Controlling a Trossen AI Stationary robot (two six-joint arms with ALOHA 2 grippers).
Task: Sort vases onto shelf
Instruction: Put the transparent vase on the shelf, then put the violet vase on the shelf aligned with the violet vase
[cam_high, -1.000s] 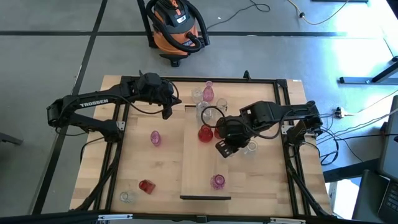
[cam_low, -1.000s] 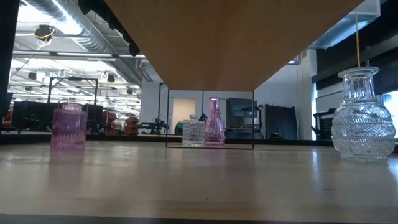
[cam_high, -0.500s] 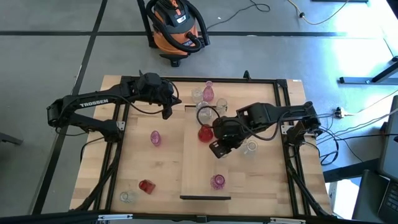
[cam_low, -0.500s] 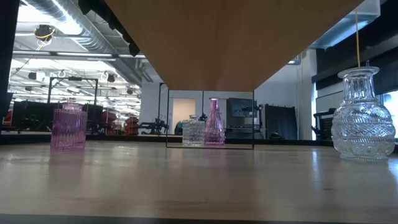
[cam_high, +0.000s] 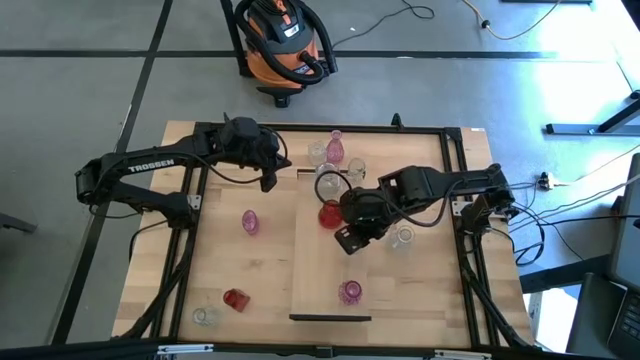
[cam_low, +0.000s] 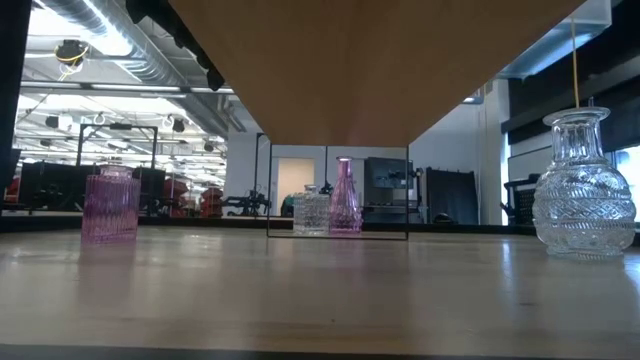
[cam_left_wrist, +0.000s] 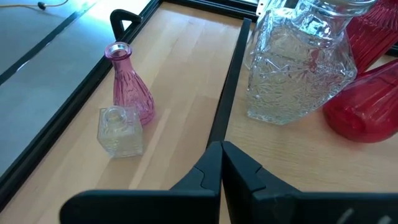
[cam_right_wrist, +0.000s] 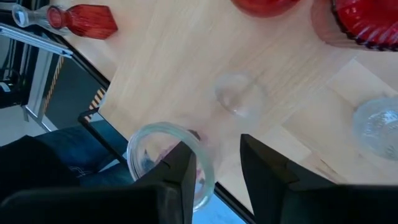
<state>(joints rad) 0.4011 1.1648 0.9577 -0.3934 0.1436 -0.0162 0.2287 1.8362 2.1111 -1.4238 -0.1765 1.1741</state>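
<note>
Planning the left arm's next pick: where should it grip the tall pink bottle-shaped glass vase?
Probably its slim neck, coming from above: the tall pink bottle-shaped glass vase stands upright, its body flares wide, and a small clear square glass vase crowds its base.

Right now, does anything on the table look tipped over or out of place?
A red vase seems to lie on its side at the tabletop's front left corner, beside a clear vase. Nothing looks spilled or broken.

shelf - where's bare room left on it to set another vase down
The shelf is bare through its middle, between the red vase under the right gripper and the pink vase near the front strip. Its far end is crowded with clear vases.
</note>
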